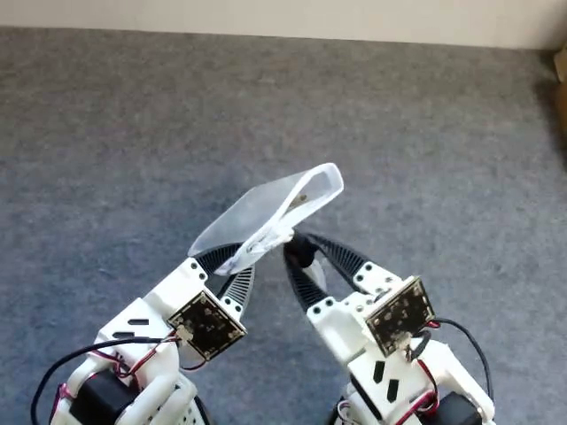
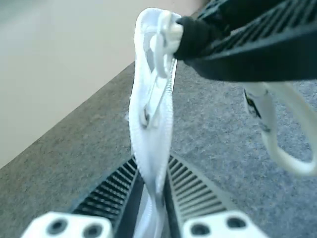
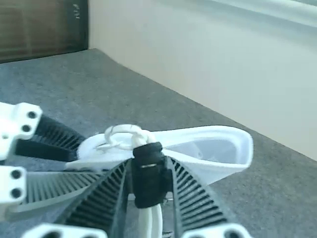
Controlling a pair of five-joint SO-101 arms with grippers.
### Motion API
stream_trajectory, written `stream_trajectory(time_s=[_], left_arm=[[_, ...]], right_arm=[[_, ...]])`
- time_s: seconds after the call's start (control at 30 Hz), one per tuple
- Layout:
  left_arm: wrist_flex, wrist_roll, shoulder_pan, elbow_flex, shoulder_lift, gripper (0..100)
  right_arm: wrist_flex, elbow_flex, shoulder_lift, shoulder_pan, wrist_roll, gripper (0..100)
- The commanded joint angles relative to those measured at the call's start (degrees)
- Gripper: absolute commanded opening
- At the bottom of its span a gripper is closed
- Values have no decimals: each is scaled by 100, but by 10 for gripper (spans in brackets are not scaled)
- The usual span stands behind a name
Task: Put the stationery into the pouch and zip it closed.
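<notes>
Your pouch (image 1: 266,211) hangs clear of the grey carpet (image 1: 106,133), translucent and tilted, with one end held between the two arms. The high view gives you its whole outline. The left wrist view shows the zip edge-on with a small metal slider (image 2: 145,117), and the right wrist view shows a knotted white cord (image 3: 121,135). The left gripper (image 1: 232,262) is clamped on the pouch's near end. Just beside it, the right gripper (image 3: 148,196) pinches the black pull tab (image 3: 147,168).
</notes>
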Motion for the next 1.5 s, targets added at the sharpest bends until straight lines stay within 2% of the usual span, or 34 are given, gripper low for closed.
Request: stream_trajectory(time_s=[0.0, 0.37, 0.63, 0.87, 1.23, 1.47], left_arm=[[193, -44, 4, 127, -66, 5], [281, -44, 4, 92, -66, 5], [255, -44, 4, 110, -66, 5], [246, -44, 4, 127, -66, 5], [237, -44, 4, 127, -66, 5], [237, -44, 4, 101, -66, 5]], right_arm=[[-532, -418, -22, 637, -88, 5], [-831, -145, -22, 1657, -88, 5], [-541, 110, -31, 1648, -88, 12], [567, 84, -40, 409, -97, 182], [1534, -743, -22, -1613, -97, 184], [743, -259, 409, -1771, -97, 184]])
